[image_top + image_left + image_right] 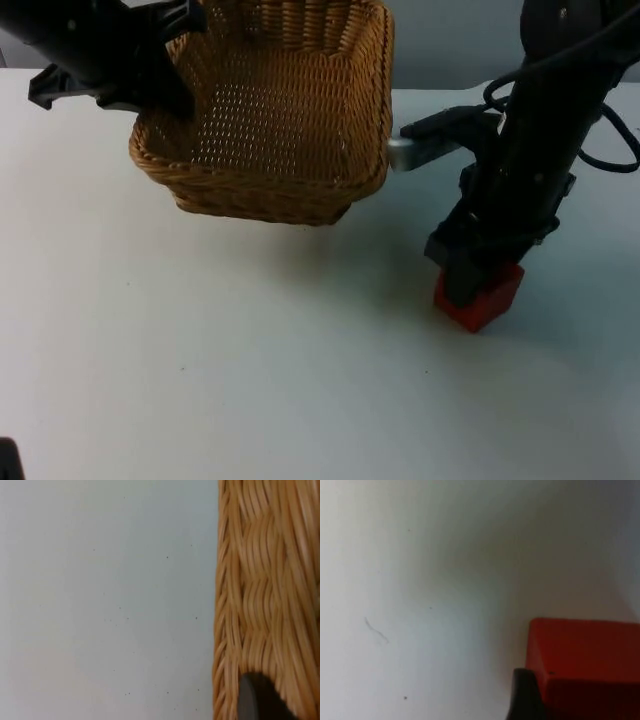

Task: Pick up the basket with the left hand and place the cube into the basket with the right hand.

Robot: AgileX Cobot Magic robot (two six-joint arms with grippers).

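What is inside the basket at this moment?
The basket, held at its rim by the left gripper, shows only bare woven bottom; its near inner wall is hidden. The red cube sits on the table at the right gripper.

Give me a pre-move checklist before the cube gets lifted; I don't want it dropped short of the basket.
1. Basket held off the table by the left tool: ok, its shadow falls on the table beneath it.
2. Left grip on the basket rim: ok, a fingertip lies against the weave.
3. Right tool down at the red cube: ok.
4. Right tool closed firmly on the cube: cannot tell.
5. Cube off the table: not ok.
6. Basket interior free: ok.
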